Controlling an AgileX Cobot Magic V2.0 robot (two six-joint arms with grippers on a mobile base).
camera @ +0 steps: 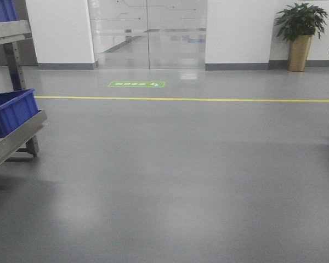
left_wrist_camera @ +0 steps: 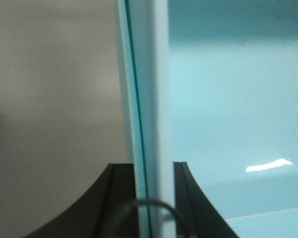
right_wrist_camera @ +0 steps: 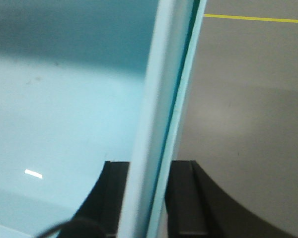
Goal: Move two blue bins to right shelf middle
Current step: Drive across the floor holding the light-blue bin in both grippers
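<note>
Blue bin, opposite walls tight in left tool and right tool alike.

- Lower bin and upper bin: both deep blue.
- Shelf frame: dull grey metal.
- Floor: plain grey, crossed by a thin yellow line; a green sign on it has white marks.
- Plant: dark green leaves; its pot is golden-brown.
- Bin wall, in the wrist views: pale turquoise with a dark teal seam.
- Left gripper and right gripper: black fingers.
</note>
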